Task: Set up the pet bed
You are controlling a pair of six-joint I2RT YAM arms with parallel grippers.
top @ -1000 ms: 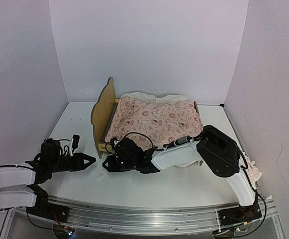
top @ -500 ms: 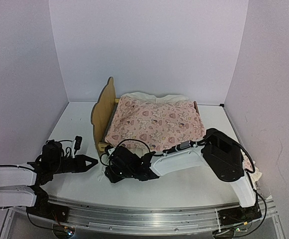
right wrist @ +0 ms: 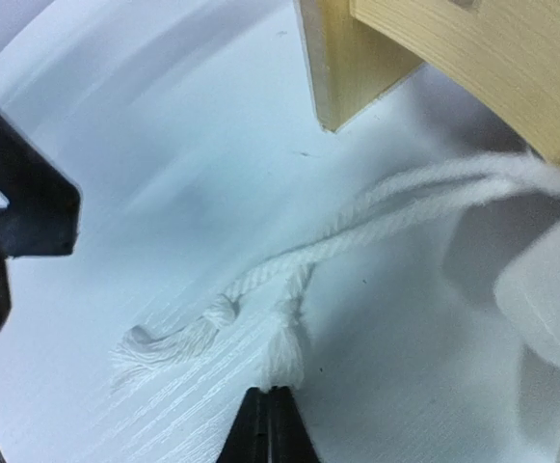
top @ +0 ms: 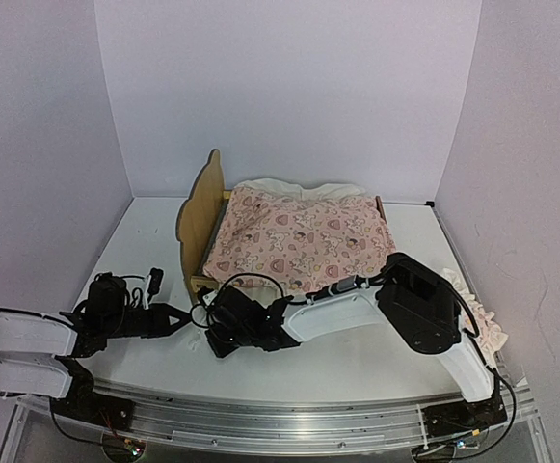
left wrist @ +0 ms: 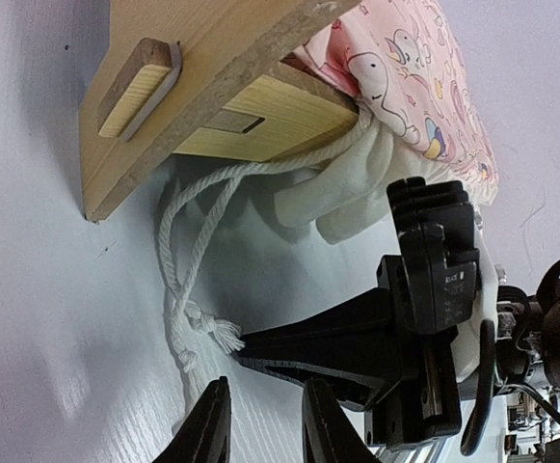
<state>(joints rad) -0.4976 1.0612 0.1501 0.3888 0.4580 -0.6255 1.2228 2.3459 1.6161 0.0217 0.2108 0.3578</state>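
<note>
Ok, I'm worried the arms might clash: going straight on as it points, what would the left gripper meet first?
Probably the right gripper: its shut dark fingers lie across the left gripper's line just ahead, tips at the white cord's knotted end. Depth is unclear.

The right gripper [top: 212, 333] now sits nearer the worktop's near edge, off the near corner of the pet bed [top: 200, 217] rather than alongside its rail. Its jaws, apart a moment ago, are pinched on the white cord [right wrist: 357, 227] at its frayed end. The left gripper [top: 185, 316] has crept slightly closer. More of the ruffled pillow [top: 480, 323] shows at the right edge.
</note>
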